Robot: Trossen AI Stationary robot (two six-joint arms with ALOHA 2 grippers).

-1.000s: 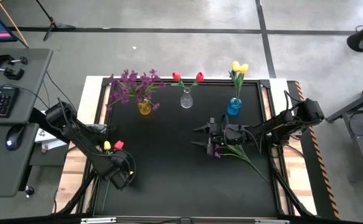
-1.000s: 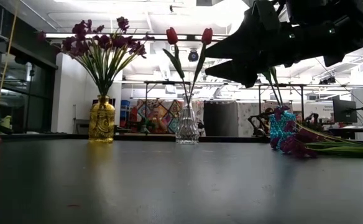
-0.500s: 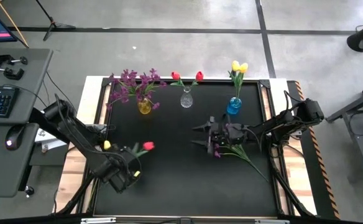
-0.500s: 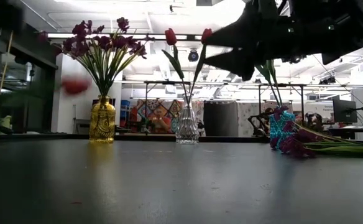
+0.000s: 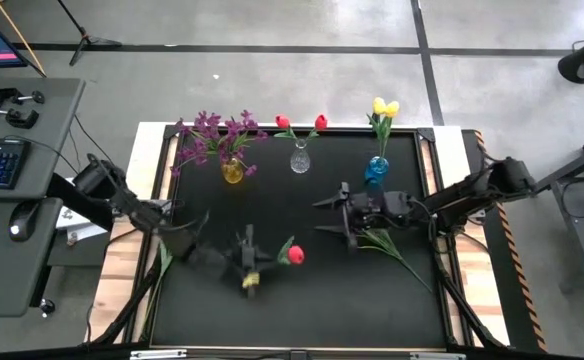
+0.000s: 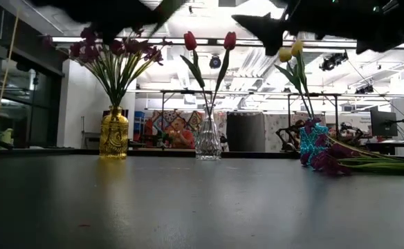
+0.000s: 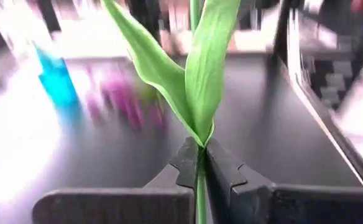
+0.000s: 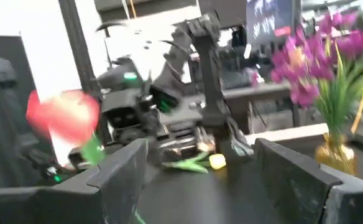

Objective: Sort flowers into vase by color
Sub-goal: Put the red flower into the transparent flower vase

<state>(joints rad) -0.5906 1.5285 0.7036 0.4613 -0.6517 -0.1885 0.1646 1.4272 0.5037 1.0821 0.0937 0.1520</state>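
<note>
The left gripper [image 7: 201,169] has its fingers closed on the green stem of a red tulip [image 5: 294,254] and holds it above the middle of the counter [image 5: 272,310], with a yellow tulip [image 5: 251,283] lying at the left edge. To do this step well, I think the arm should turn the stem downward and bring it slowly into the clear vase [image 5: 300,160] at the far edge, where two red tulips stand. The right gripper [image 5: 340,215] waits with fingers wide open over the purple flower [image 5: 377,240] lying on the right.
</note>
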